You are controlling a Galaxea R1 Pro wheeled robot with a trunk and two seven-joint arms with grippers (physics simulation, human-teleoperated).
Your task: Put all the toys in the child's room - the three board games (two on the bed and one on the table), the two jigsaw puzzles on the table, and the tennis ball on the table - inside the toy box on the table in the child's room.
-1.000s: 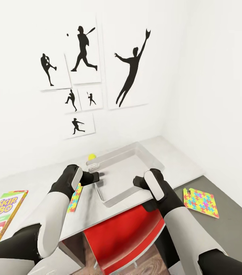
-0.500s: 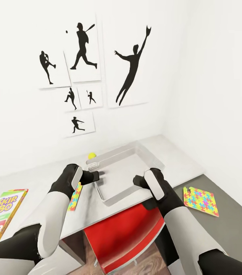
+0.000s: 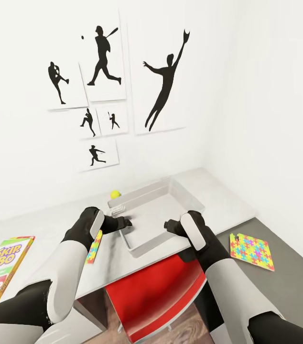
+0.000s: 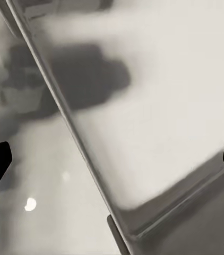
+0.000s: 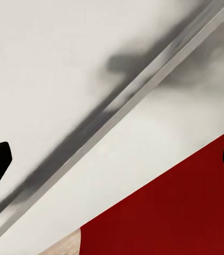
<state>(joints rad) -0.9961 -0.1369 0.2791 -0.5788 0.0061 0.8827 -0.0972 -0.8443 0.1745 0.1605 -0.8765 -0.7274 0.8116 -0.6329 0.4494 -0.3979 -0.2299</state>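
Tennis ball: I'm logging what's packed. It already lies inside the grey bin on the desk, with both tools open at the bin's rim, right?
Not quite. The head view shows the tennis ball on the desk just behind the bin, not inside. The rest holds.

White walls, silhouette pictures [image 3: 104, 91], red chair [image 3: 156, 291], wood floor [image 3: 180, 332]
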